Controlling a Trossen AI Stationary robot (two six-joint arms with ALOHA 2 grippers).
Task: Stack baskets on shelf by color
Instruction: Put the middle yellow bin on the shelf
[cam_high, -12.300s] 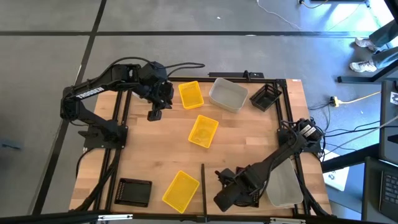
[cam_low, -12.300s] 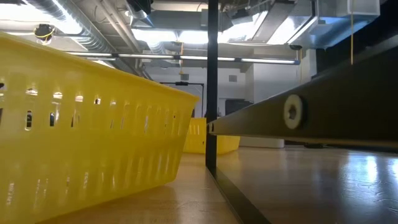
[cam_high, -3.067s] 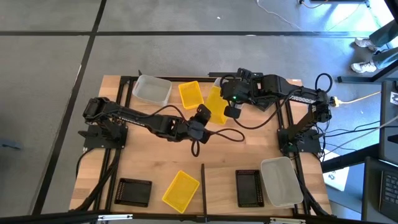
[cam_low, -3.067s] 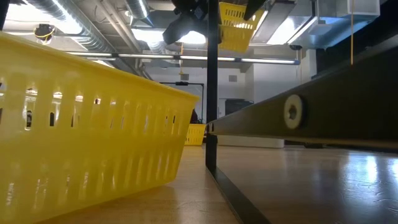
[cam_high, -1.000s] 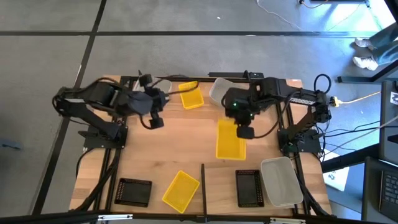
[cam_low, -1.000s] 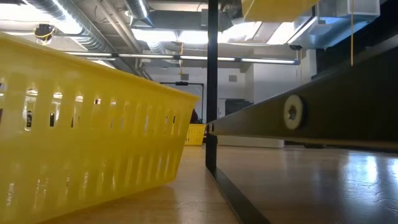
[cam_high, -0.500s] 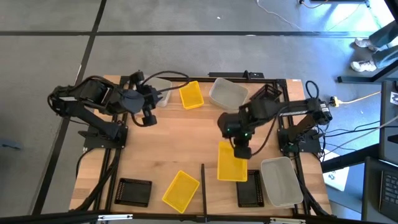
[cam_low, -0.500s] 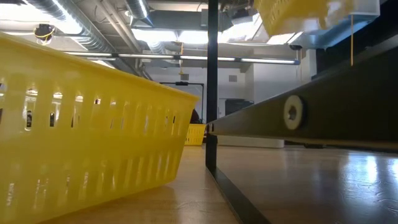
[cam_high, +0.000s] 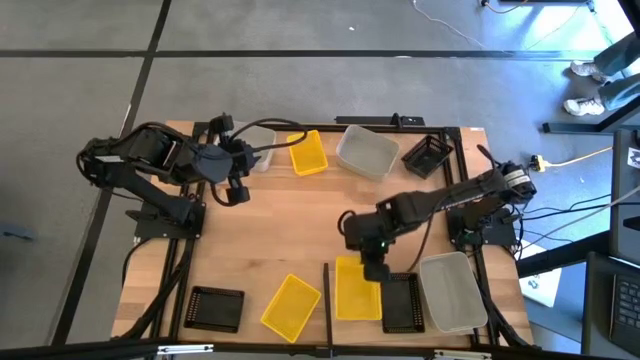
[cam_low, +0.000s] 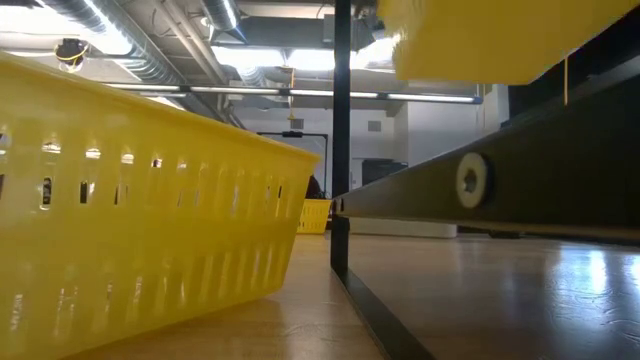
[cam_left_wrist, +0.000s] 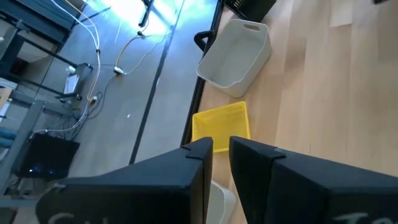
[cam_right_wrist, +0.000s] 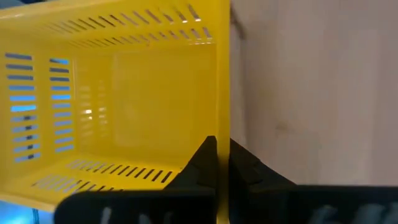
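Three yellow slotted plastic baskets, three black mesh, three translucent grey-white. Right gripper (cam_high: 372, 268) clamps one yellow basket (cam_high: 358, 288) at table's 6 o'clock, long axis 12-to-6. Left gripper (cam_high: 238, 188): narrow gap, empty.

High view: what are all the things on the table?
yellow baskets: 3, yellow, one at the far edge, one near-left of the divider, one held just right of it
black baskets: 3, black, far right, near left, near right
grey-white baskets: 3, pale, two at the far edge, one near right
divider: 1, dark, near edge
table: 1, wooden
left gripper: 1, dark, far left
right gripper: 1, dark, gripping a yellow basket's wall
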